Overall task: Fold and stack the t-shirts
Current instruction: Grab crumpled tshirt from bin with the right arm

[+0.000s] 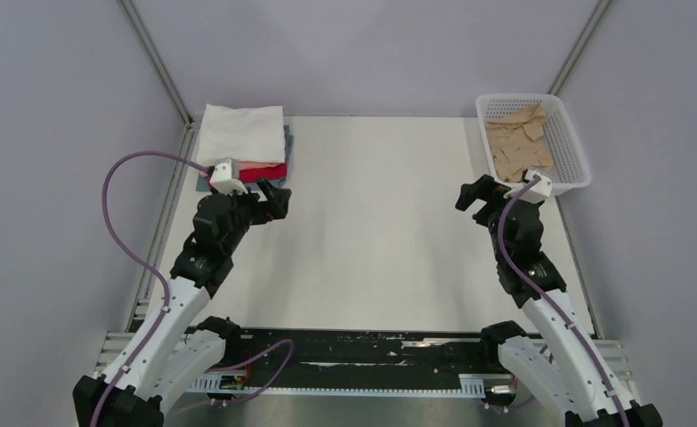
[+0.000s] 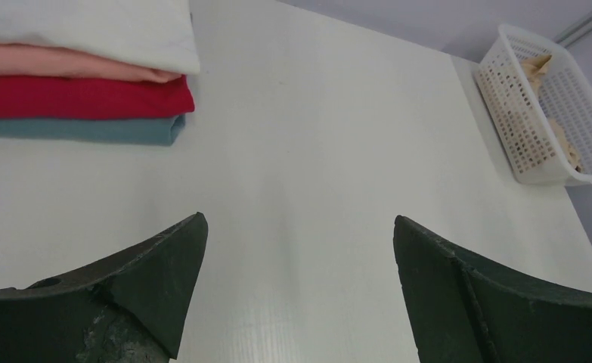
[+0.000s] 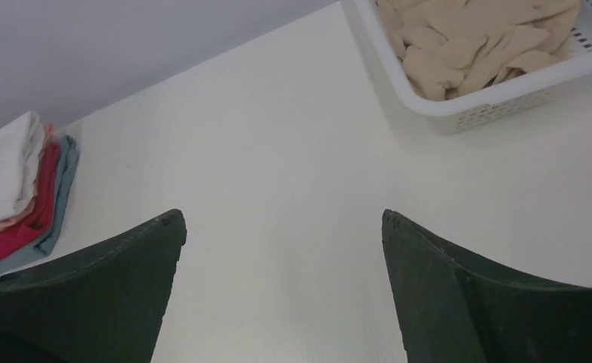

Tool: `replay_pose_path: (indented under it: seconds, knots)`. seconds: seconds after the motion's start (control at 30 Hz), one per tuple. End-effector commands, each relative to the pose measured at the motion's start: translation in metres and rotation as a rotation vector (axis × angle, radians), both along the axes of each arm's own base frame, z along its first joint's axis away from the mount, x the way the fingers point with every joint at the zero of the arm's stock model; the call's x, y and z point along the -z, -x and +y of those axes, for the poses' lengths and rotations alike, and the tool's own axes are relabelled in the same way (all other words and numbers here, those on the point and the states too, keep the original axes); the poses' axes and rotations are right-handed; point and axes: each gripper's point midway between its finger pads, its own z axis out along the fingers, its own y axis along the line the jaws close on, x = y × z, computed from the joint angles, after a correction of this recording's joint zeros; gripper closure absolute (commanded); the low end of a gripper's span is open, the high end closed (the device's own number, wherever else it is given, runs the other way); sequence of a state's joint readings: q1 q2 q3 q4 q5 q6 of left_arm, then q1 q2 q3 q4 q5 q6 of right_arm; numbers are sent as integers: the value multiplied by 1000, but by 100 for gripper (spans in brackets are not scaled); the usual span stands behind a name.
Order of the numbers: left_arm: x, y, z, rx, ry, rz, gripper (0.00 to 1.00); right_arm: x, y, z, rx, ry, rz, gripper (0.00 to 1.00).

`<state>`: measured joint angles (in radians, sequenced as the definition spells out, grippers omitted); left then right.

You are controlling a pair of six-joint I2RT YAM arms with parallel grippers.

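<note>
Folded stack (image 1: 242, 147), white on top, sits at 10 o'clock, flush to your table (image 1: 371, 258) corner. Your left gripper (image 1: 275, 197) is just beside it, jaws spread, holding nothing. White tabletop lies between the arms. Your right gripper (image 1: 472, 196) is spread too. The tan tee (image 1: 518, 142) is crumpled in the basket (image 1: 579, 169) at 2 o'clock, at the right edge.

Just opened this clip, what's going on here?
Nothing is being handled right now. The left gripper and the right gripper hover open and empty over the white table. A folded stack of white, pink, red and blue-grey t-shirts sits at the far left corner. A crumpled tan t-shirt lies in the white plastic mesh basket at the far right, not yet folded.
</note>
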<state>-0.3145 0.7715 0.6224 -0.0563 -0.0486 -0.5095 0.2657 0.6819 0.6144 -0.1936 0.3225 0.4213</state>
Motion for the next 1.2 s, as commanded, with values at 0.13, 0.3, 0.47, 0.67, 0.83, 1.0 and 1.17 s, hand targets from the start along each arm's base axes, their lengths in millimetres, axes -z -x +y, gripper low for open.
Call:
replay_pose_path:
  seconds: [0.13,0.3,0.47,0.67,0.83,1.0,1.17]
  knots:
    - [-23,-15,3,-28,-30,-54,0,-70,-61,-34,236,107,-40,0]
    - [-21,-20,7,-53,-50,-50,0,-64,-130,-93,300,52,131,0]
    - [-8,-29,7,-68,-71,-2,0,-19,-193,-155,277,-12,339,0]
    - [-1,-34,7,-73,-88,27,0,63,-263,-195,226,64,497,0]
    - [3,-36,9,-84,-97,41,0,126,-284,-208,228,78,628,0]
    - [6,-36,9,-85,-100,54,0,193,-274,-207,222,34,748,4]
    - [10,-37,10,-95,-103,72,0,220,-264,-204,202,-76,790,39]
